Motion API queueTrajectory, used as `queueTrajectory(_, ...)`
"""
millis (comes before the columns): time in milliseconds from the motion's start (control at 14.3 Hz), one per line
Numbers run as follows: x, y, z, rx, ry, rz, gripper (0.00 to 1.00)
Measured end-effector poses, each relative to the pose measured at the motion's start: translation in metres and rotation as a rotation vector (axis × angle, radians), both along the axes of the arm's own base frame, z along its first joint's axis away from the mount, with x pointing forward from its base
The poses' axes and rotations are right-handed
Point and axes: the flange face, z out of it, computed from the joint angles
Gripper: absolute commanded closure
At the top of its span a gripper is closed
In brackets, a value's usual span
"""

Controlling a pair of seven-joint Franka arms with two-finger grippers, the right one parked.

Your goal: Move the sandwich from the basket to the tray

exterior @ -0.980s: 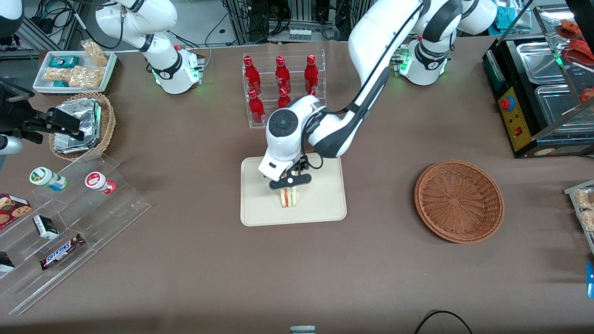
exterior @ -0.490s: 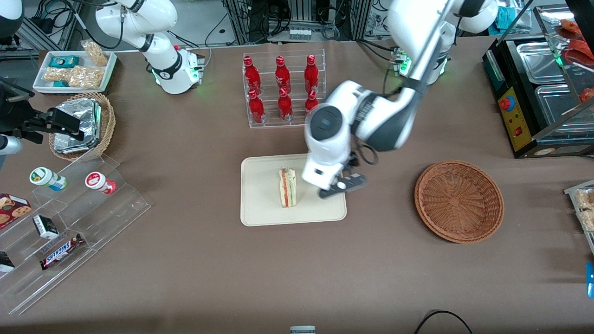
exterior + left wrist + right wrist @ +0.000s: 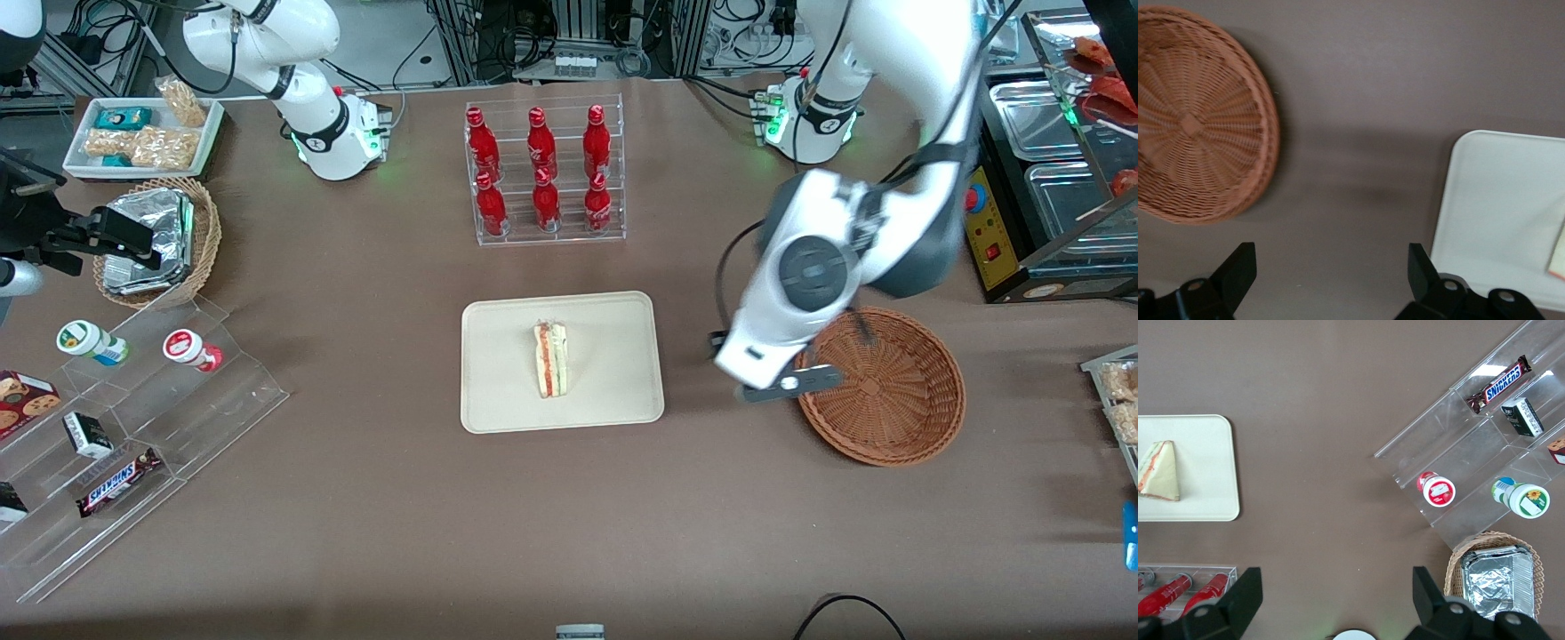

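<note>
We see the sandwich (image 3: 551,359) lying on the tray (image 3: 613,404), while our hand (image 3: 789,384) hangs wide open and empty above the worktop at the basket (image 3: 898,400) rim nearest the tray. Little remains to spoil: we judge the main risk is the hand dipping and knocking the light basket.

sandwich (image 3: 1558,257): cut off at wrist-view edge, only a corner showing
basket (image 3: 898,409): rim partly hidden by claw (image 3: 789,384)
claw fingers (image 3: 1238,270): bases cut off
</note>
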Motion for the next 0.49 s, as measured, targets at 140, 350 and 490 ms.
queueTrajectory(140,-0.007,0.04,0.024,-0.021,-0.002,-0.046,0.0)
queueTrajectory(350,-0.022,0.087,0.058,-0.043,0.034,-0.128,0.0)
queueTrajectory(490,-0.028,0.115,0.079,-0.068,0.044,-0.164,0.0)
